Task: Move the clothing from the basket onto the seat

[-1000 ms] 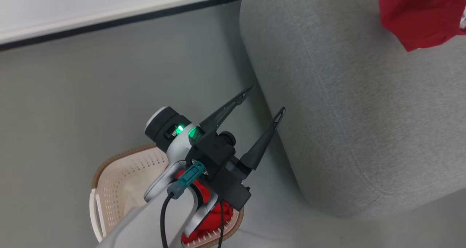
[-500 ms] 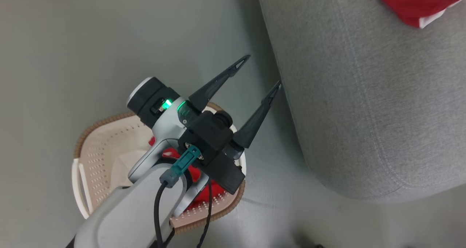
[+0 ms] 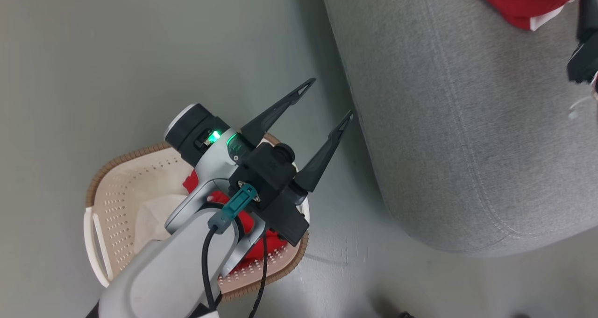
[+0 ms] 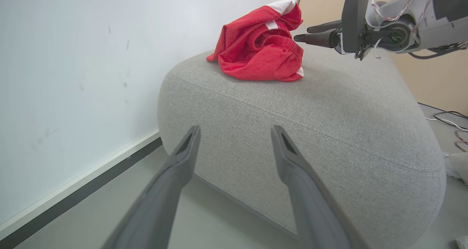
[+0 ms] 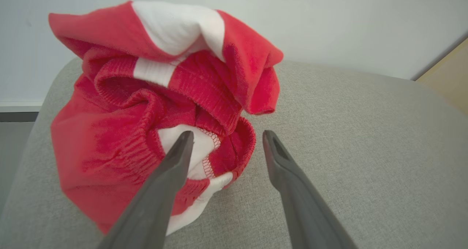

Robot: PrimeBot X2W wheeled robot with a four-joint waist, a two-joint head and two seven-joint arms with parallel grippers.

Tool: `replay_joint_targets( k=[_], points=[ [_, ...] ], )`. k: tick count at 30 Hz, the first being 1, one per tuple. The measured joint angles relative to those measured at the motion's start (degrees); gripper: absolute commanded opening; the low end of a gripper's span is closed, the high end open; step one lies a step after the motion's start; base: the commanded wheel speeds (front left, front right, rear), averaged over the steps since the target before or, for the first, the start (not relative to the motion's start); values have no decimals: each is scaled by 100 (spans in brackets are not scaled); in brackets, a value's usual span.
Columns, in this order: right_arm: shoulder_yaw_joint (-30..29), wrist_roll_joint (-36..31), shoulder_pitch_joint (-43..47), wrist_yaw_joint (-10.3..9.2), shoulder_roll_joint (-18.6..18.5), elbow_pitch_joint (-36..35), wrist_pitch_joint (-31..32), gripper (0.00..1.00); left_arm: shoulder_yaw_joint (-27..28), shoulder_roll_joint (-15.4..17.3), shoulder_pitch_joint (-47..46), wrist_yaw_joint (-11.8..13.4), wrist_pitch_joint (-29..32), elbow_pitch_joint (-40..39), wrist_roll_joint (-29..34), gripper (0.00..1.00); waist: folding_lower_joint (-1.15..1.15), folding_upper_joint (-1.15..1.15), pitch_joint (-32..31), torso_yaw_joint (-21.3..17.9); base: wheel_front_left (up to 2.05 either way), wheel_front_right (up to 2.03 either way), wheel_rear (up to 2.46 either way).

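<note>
A crumpled piece of red and white clothing lies on top of the grey seat, near its far end. My right gripper stands open just over it, its left finger in front of the garment's white inner part and nothing pinched. From the left wrist that gripper shows beside the garment. My left gripper is open and empty above the floor, between the basket and the seat. More red clothing lies in the basket, mostly hidden by my left arm.
A white wall with a dark skirting strip runs to the left of the seat. Cables lie on the grey floor beyond the seat's right side, before a tan panel.
The head camera has tilted down: the wall strip has left the picture and more of the basket shows. A dark part of my right arm now shows at the right edge.
</note>
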Motion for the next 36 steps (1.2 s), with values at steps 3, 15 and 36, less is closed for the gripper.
replay_joint_targets(
  k=[3,15,36],
  points=[
    [26,-1,198,2,59,5,-1,100,15,-37,64,1,-142,167,-54,100,0,0,-151,-3,0,0,0],
    [192,-108,915,42,422,-743,-25,100,446,-188,407,218,-784,772,-413,100,-1,-1,-973,73,0,0,0],
    [269,-93,2774,15,1188,-1887,-25,100,1590,-29,1937,776,-1116,1524,-984,100,-1,-2,-2564,766,0,0,0]
  ],
)
